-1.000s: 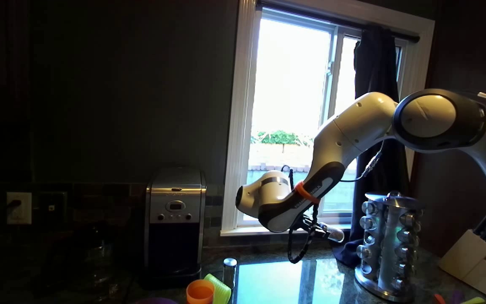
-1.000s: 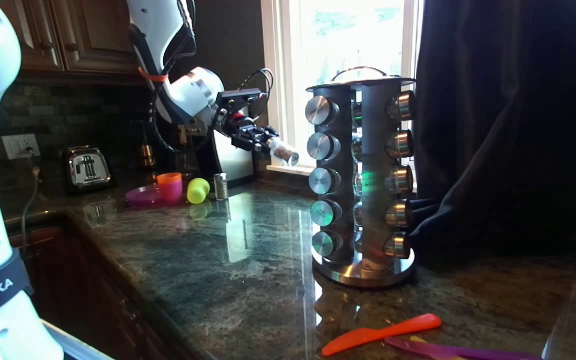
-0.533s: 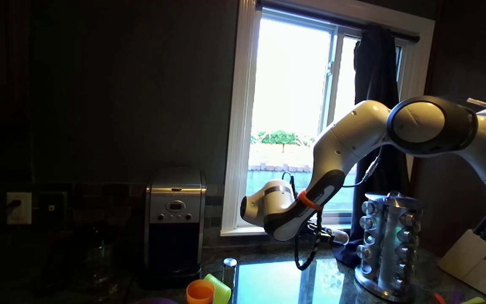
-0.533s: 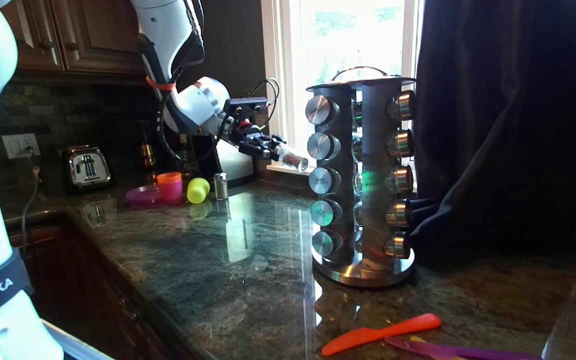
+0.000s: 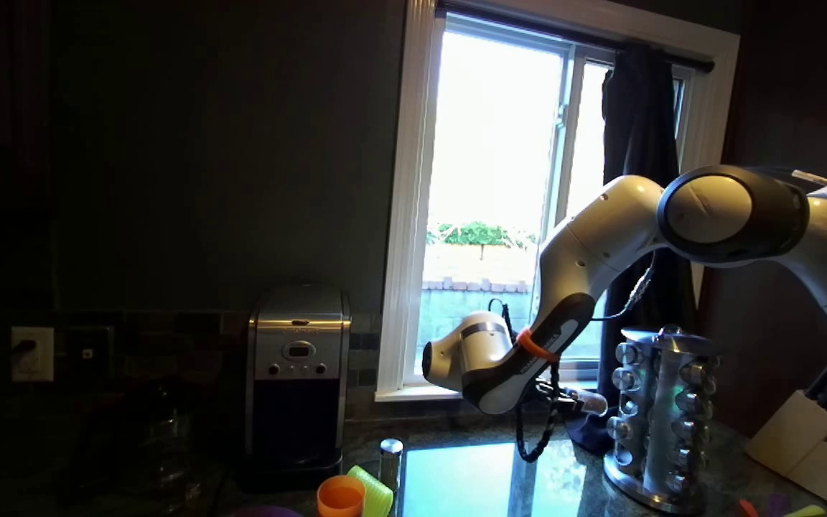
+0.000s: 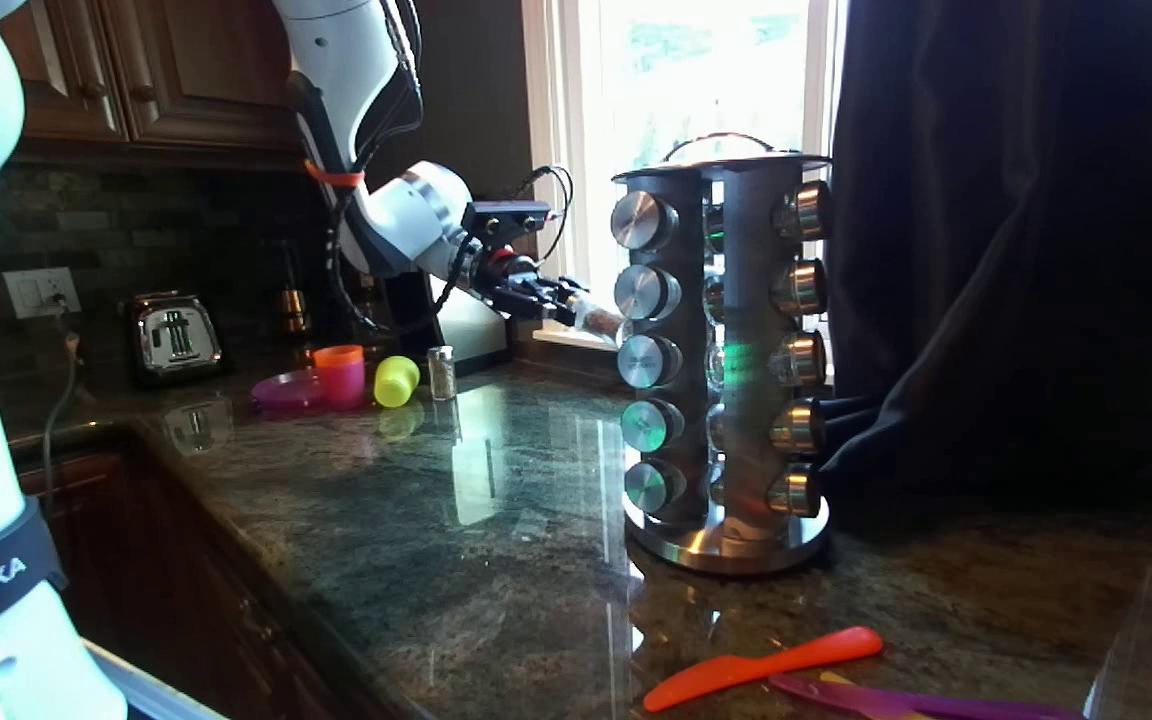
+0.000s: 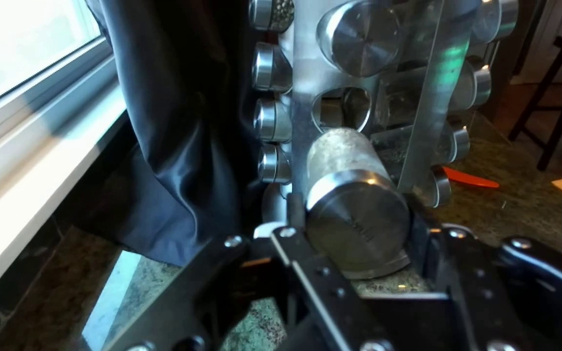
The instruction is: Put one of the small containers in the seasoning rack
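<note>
Nearing the seasoning rack point(image 5: 665, 424), I now have the small container point(image 5: 591, 401) closer to it in an exterior view than a second ago. In an exterior view its far end, tipped down, no longer stands clear of the rack's outline but overlaps it; I can't tell whether they touch. In the wrist view my gripper point(image 7: 357, 219) is closed around the capped end, and a vacant-looking hole point(image 7: 342, 109) shows just above the base. I judge the carry nearly done: lift, level, push in.
</note>
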Controlling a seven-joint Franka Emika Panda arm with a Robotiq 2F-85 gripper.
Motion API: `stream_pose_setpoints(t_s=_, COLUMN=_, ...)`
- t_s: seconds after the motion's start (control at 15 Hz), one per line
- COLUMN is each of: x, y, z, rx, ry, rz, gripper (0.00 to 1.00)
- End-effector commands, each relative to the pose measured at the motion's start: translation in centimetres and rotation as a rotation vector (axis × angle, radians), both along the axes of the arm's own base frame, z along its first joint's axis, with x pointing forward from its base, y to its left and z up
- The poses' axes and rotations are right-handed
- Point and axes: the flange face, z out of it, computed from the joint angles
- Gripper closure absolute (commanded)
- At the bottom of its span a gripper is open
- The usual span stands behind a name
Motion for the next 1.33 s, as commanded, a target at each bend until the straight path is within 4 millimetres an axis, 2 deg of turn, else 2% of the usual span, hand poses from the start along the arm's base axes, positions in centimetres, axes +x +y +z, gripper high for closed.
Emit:
stream_pose_setpoints(t_s=0.0, x=-1.0, y=-1.2, z=-0.2, rx=-0.047, ry=0.052, rz=0.017, gripper=0.75)
stream_pose_setpoints(t_s=0.47, x=-2.0, y=-3.0, z=-0.8, rx=-0.084, ry=0.099, rz=0.004, gripper=0.75)
stream_pose_setpoints(t_s=1.27, x=-2.7, y=-4.3, z=-1.6, rx=-0.103, ry=0.139, rz=-0.003, gripper=0.75)
